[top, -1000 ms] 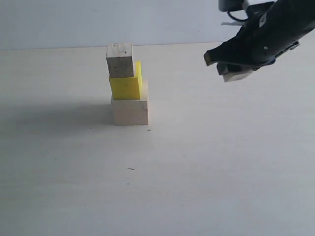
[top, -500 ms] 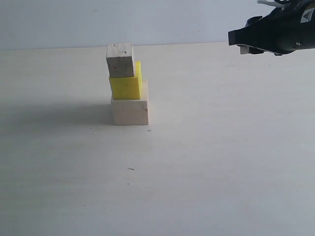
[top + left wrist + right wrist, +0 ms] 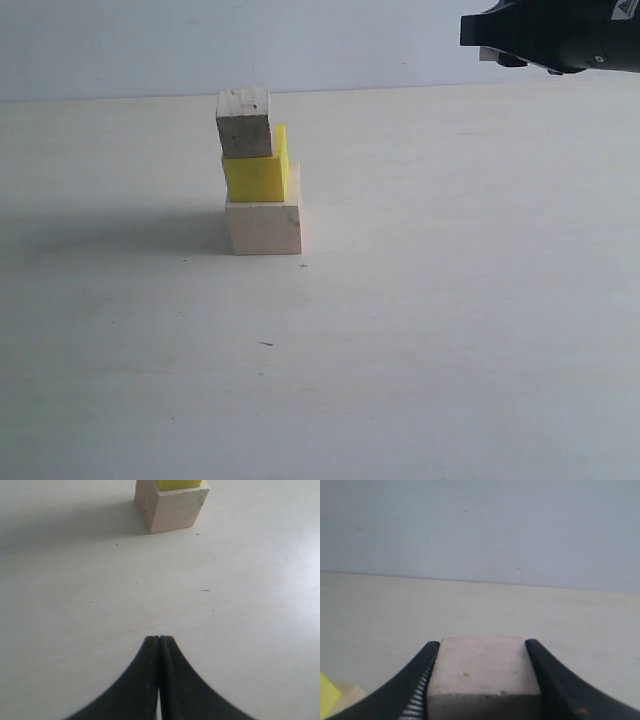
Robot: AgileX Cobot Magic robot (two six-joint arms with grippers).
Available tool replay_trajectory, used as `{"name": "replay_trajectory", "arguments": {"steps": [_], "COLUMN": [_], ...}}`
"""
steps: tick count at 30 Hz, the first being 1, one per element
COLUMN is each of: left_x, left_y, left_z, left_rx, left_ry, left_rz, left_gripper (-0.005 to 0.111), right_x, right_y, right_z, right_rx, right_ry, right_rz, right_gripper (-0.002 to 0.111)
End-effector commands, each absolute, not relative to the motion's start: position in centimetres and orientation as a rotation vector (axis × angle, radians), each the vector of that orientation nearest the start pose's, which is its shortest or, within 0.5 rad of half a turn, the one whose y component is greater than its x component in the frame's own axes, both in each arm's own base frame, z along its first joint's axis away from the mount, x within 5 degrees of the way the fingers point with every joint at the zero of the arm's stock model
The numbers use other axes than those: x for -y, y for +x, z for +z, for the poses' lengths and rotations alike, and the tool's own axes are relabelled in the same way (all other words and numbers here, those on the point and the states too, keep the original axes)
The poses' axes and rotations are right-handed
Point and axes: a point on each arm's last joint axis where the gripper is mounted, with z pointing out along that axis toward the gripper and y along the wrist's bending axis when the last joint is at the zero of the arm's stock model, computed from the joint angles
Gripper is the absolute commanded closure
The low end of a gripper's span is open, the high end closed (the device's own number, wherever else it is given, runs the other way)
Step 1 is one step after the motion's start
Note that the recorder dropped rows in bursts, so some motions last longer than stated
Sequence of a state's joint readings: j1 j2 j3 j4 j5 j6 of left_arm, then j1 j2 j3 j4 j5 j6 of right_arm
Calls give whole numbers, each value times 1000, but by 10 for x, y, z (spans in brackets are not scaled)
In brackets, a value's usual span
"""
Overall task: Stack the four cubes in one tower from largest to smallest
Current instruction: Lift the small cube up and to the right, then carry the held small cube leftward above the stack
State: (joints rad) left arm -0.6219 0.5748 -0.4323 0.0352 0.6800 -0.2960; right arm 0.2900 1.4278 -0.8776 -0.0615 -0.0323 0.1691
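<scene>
A three-cube tower stands left of centre: the large pale wood cube (image 3: 263, 226) at the bottom, the yellow cube (image 3: 256, 176) on it, one small greyish cube (image 3: 244, 122) on top. The second small greyish cube (image 3: 482, 672) sits between the fingers of my right gripper (image 3: 482, 644), which is shut on it. That gripper (image 3: 472, 30) hangs high at the upper right, well apart from the tower, and only a sliver of its cube (image 3: 487, 54) shows there. My left gripper (image 3: 159, 639) is shut with nothing in it, well above the table, facing the wood cube (image 3: 172, 510) from a distance.
The pale tabletop (image 3: 420, 300) stretches around the tower and meets a grey-blue wall (image 3: 150, 45) at the back. The right wrist view catches a corner of the yellow cube (image 3: 327, 692) at its edge.
My right gripper has risen with the small cube, from level with the tower's top to the upper right edge, and has levelled out. The tower and left gripper stay still.
</scene>
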Motion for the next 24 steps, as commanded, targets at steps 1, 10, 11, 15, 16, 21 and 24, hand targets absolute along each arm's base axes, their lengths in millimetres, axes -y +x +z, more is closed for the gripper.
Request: {"name": "replay_trajectory", "arguments": {"steps": [1,10,11,15,16,21,24], "left_x": [60,59,59,59,59,59,59], "left_y": [86,86,86,86,86,86,86], "left_z": [256,256,256,256,256,252,252], "left_rx": [-2295,-2294,-2293,-2291,-2291,-2290,-2289], "left_ry": [411,413,415,418,418,418,418], "left_rz": [-430,-425,-423,-417,-417,-418,-418], "left_gripper": [106,106,106,106,106,106,106], "right_x": [-93,-128,-134,-145,-146,-154,-162], "right_y": [311,328,329,340,343,351,353], "right_z": [275,260,260,265,267,281,284], "right_rx": [-1888,-1687,-1652,-1559,-1543,-1454,-1402], "right_ry": [-283,-632,-681,-702,-709,-789,-899], "right_rz": [222,397,451,549,546,550,591], "right_gripper": [108,108,108,108,108,108,108]}}
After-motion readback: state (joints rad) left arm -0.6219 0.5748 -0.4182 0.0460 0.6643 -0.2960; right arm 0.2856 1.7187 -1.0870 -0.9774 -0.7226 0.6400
